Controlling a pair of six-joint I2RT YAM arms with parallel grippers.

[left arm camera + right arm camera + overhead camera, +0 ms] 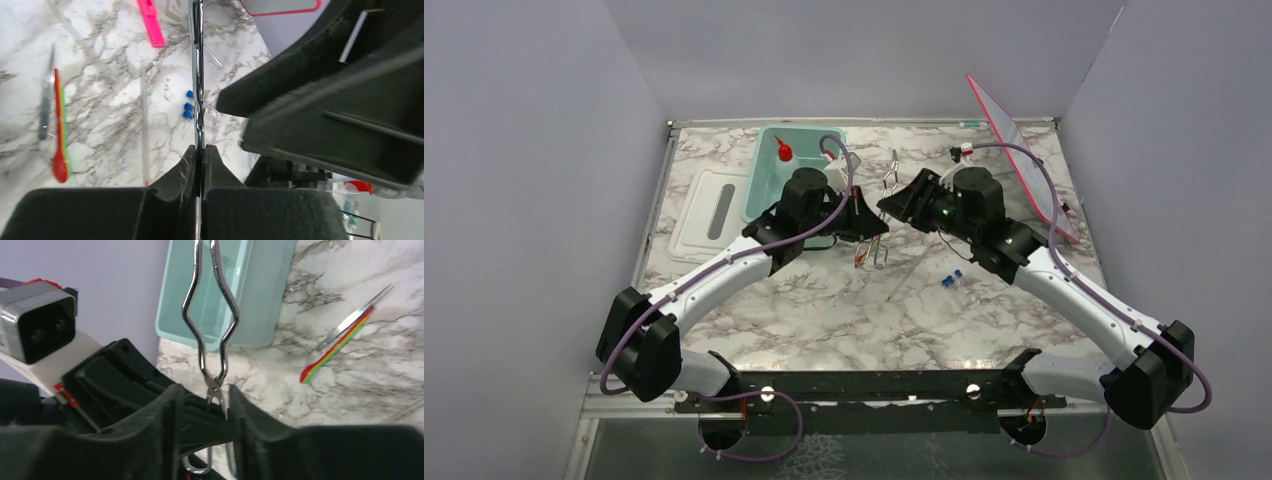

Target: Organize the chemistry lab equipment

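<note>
Wire metal tongs (204, 362) run up between the right gripper (204, 401)'s parted fingers, far end over the teal tub (260, 290). A red-tipped dropper (340, 342) is lying on the marble table (350, 280).

The worktop (824, 300) has a white-and-grey marble pattern, smooth with a soft sheen. The wire metal tongs (198, 75) are bright polished steel, almost mirror-glossy. The left claw (200, 150) and the right claw (202, 395) are both black plastic, matt and faintly grainy. The teal tub (260, 290) is smooth plastic with a dull satin face. A thin clear rod (145, 125) could be glass or clear plastic; I can't tell from here. The tiny blue-capped vials (188, 107) have shiny plastic tops.
</note>
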